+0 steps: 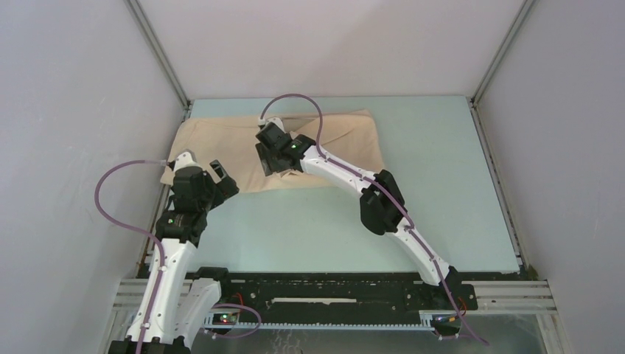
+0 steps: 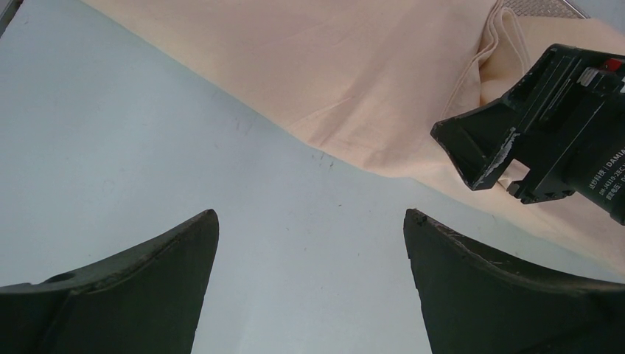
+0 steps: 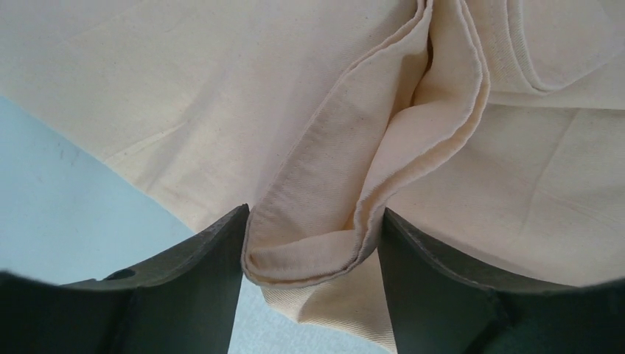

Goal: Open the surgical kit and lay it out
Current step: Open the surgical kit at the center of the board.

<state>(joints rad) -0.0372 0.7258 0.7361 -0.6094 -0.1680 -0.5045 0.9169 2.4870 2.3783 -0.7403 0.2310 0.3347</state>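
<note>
The beige cloth wrap (image 1: 221, 144) lies folded over the kit at the table's far left; it also shows in the left wrist view (image 2: 354, 74) and the right wrist view (image 3: 184, 88). My right gripper (image 1: 274, 164) sits at the wrap's near edge, and a raised double fold (image 3: 324, 221) stands between its partly closed fingers, touching both (image 3: 313, 228). My left gripper (image 1: 221, 175) is open and empty over bare table just in front of the wrap (image 2: 309, 221). A sliver of grey mesh tray (image 2: 542, 6) peeks out at the top edge. The clamps and tweezers are hidden.
White enclosure walls stand on the left, back and right. A metal rail (image 1: 166, 184) runs along the table's left edge close to my left arm. Light blue table (image 1: 427, 184) stretches to the right of the wrap. My right wrist (image 2: 560, 110) shows in the left wrist view.
</note>
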